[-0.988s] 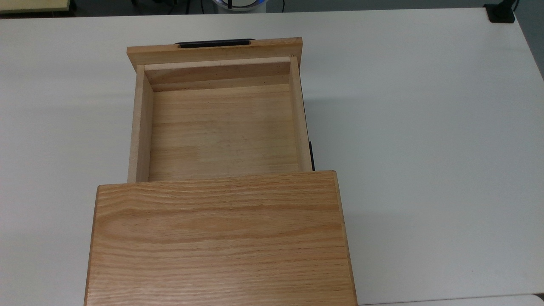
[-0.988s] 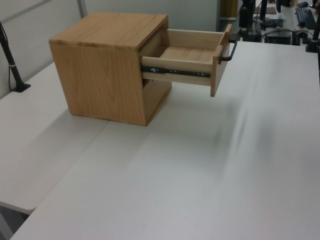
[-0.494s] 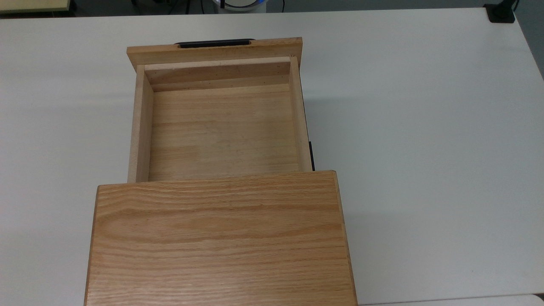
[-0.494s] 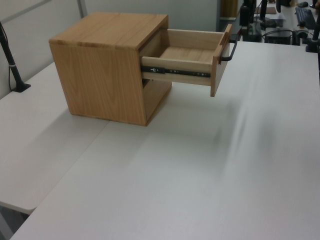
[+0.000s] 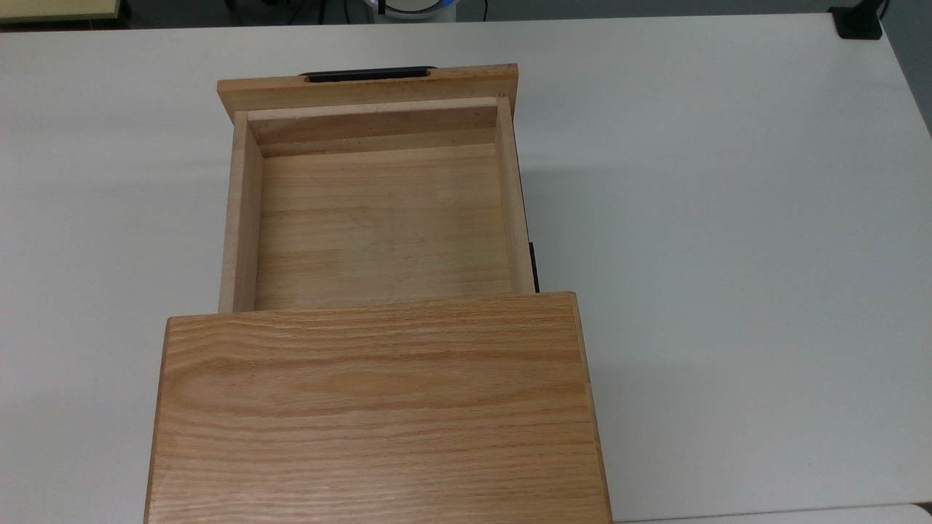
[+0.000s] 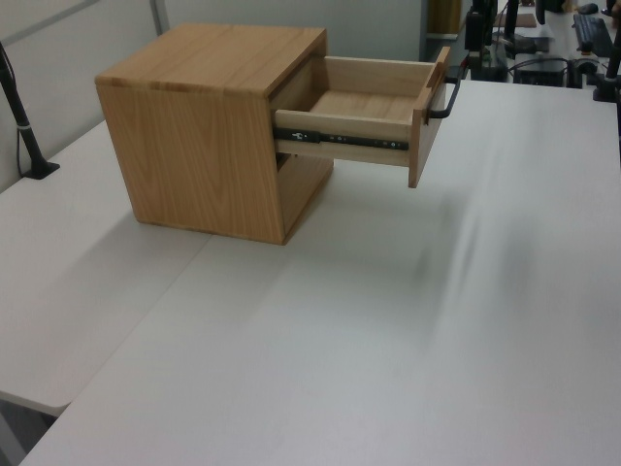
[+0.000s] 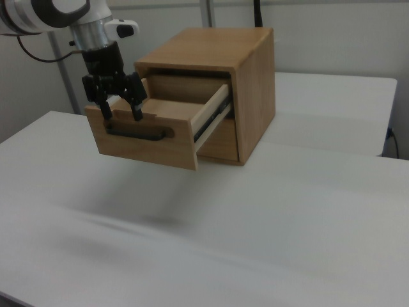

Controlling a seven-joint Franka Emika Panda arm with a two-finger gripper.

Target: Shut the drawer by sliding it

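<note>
Hanging w/ fingers apart, 1 hand (image 7: pixel 121 115) just above 1 handle (image 7: pixel 139 133) of 1 pulled-out drawer (image 5: pixel 378 218).

Drawer (image 5: pixel 382 225) pulled well out from under oak-grained cabinet top (image 5: pixel 375 407), interior bare; black bar handle (image 5: pixel 368 73) on front panel, high above white table (image 5: pixel 728 218).

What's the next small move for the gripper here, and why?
Probably lower the open gripper a touch, until its fingers face the front panel, then push toward the cabinet. The drawer is pulled far out and empty, and the gripper hangs in front of the panel's top edge, above the black handle.
</note>
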